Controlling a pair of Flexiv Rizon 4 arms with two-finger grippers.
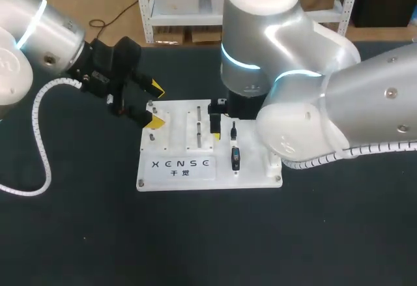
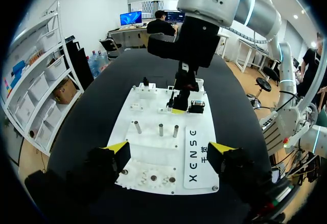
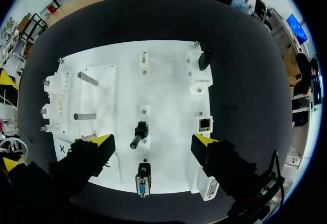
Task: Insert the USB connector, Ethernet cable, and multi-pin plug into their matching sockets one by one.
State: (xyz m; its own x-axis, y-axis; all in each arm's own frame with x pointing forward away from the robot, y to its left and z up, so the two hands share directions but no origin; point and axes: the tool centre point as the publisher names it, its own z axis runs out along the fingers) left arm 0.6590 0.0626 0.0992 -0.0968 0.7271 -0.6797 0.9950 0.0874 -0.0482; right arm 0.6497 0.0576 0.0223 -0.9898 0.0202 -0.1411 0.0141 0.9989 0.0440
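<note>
Both tools are released, grasping nothing: the right tool [image 3: 152, 141] hangs over the white board [image 3: 168, 71], the left tool [image 2: 168, 148] at the board's edge. The multi-pin plug [image 3: 143, 179] lies on the board beneath the right tool. I judge a pick-up is pending, needing a straight descent and a square clench.

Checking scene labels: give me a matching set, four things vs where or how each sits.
Things:
A left gripper
B right gripper
C pegs
D gears

Places/states:
1 upright, middle of the board
2 open, over the connectors
3 flat, along the board edge nearest the left gripper
4 open, at the board's gear end

Pairs: A-4, B-2, C-1, D-3
</note>
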